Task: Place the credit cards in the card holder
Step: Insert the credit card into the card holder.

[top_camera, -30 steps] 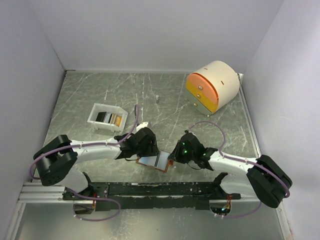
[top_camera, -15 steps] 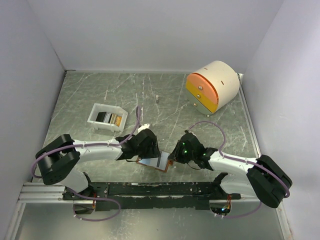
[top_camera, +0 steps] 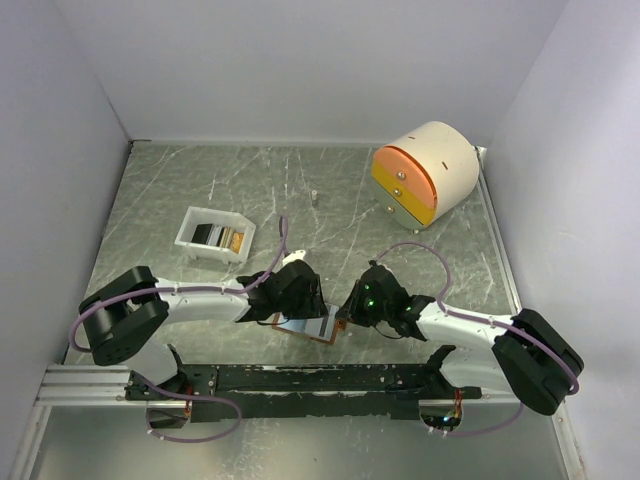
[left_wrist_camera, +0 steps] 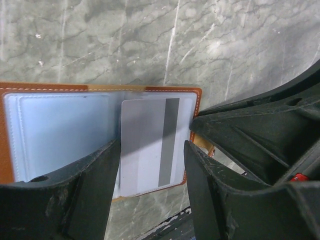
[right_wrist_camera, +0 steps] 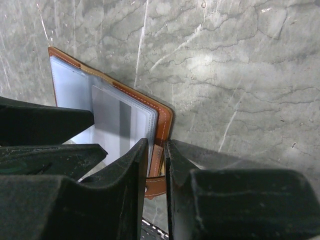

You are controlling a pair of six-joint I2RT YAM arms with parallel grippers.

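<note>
My left jaws have narrowed slightly astride the card (left_wrist_camera: 142, 125), nearly home in the holder (left_wrist_camera: 55, 130) on the table (left_wrist_camera: 150, 40). Whether they grip it, I cannot tell. Right jaws pinch the holder's edge.

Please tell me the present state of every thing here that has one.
Card holder: open, inside facing up.
Grey card: lying on the holder's right half; whether tucked in, unclear.
Left gripper: open, astride the card.
Right gripper: shut on the holder's edge.
Tray: holds cards.
Drawer unit: drawers shut.
</note>
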